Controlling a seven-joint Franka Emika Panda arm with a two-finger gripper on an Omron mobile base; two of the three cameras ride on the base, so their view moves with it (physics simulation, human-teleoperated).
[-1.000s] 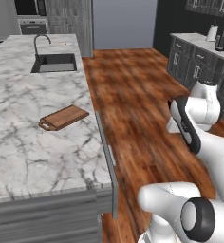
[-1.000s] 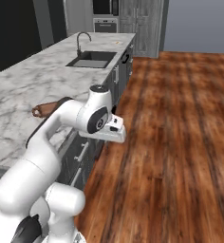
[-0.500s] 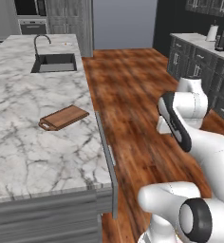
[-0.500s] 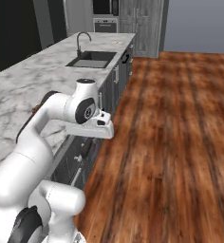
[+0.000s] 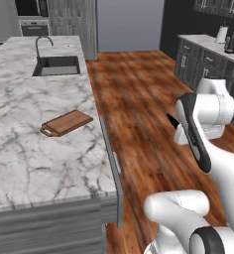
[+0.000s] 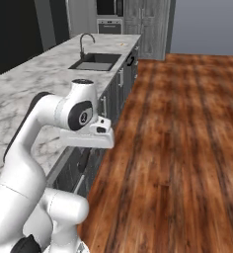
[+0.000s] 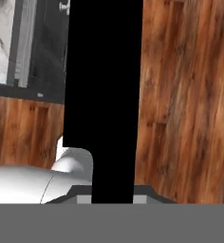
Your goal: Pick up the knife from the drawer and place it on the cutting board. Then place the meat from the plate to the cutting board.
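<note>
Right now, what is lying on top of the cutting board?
Nothing lies on the cutting board; its brown top is bare in the left base view. It rests on the marble counter. In the right base view the arm covers that part of the counter.

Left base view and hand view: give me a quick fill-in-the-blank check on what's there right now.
1. The cutting board lies on the ___ counter.
2. Beyond the cutting board, a ___ is set into that counter.
3. In the hand view, the black knife stands before a ___ floor.
Missing words: marble; sink; wooden.
</note>
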